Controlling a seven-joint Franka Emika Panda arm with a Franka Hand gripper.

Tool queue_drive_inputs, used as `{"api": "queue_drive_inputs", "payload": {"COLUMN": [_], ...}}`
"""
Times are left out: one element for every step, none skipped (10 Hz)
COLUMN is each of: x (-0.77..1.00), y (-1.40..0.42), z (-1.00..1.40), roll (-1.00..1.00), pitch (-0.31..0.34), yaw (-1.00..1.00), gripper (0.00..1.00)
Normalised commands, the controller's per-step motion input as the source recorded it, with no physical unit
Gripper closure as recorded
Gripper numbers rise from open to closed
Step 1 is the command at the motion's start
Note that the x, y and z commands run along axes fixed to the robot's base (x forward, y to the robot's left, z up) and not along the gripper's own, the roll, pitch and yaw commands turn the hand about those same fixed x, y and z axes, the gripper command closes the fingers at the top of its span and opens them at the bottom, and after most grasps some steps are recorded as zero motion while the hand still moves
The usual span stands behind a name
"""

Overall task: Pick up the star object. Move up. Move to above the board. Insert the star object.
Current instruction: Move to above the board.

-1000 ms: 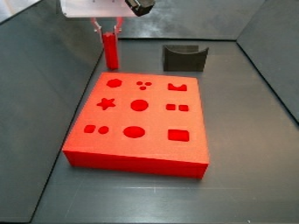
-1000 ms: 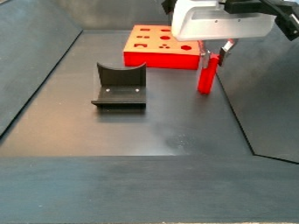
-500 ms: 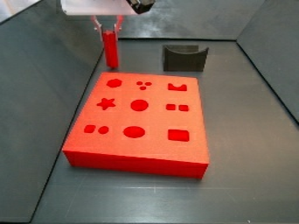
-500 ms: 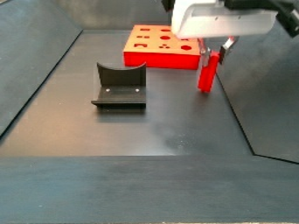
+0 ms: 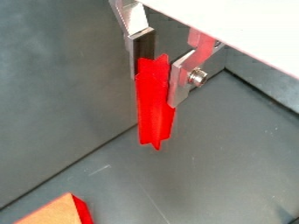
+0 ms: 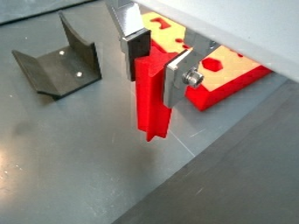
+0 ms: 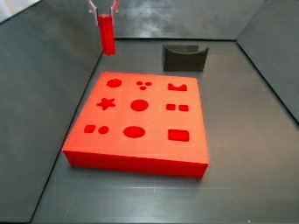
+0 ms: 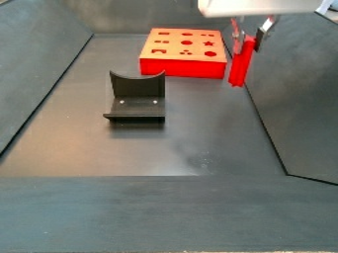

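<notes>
The star object [image 7: 107, 35] is a slim red peg hanging upright in my gripper [image 7: 104, 10], lifted off the floor beyond the board's far edge. It also shows in a side view [image 8: 240, 63] and in both wrist views [image 5: 153, 101] [image 6: 151, 96]. My gripper [image 5: 162, 54] [image 6: 155, 59] [image 8: 247, 28] is shut on the peg's upper end, silver fingers [image 5: 181, 79] on its sides. The board [image 7: 140, 120] is a flat red slab with shaped holes; its star hole [image 7: 107, 103] is on its left side. The board also shows in a side view [image 8: 185, 51] and a wrist view [image 6: 228, 68].
A dark grey U-notched block [image 7: 184, 58] stands behind the board, and shows in a side view [image 8: 134, 97] and a wrist view [image 6: 56, 63]. Dark sloping walls [image 7: 35, 61] enclose the floor.
My gripper has risen with the star object; the peg has left the floor and now hangs higher in both side views.
</notes>
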Motion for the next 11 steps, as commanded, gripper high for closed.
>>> {"api": "queue_drive_inputs", "payload": {"x": [0.5, 0.49, 0.43, 0.33, 0.21, 0.13, 0.08, 0.04, 0.24, 0.24, 0.24], "y": [0.02, 0.01, 0.01, 0.01, 0.0, 0.0, 0.0, 0.0, -1.0, -1.0, -1.0], "z": [1.0, 1.0, 1.0, 0.94, 0.75, 0.58, 0.4, 0.18, 0.38, 0.37, 0.38], "roll": [-0.19, -0.19, -0.17, -0.16, -0.15, -0.14, -0.13, -0.12, 0.23, 0.24, 0.23], "pitch": [0.196, 0.214, 0.178, 0.117, 0.087, 0.072, 0.061, 0.061, 0.079, 0.09, 0.109], "yaw": [-0.02, -0.02, -0.02, -0.02, -0.03, -0.03, -0.03, -0.02, -0.7, -0.64, -0.43], "gripper": [1.0, 1.0, 1.0, 1.0, 1.0, 1.0, 1.0, 1.0, 1.0, 1.0, 1.0]}}
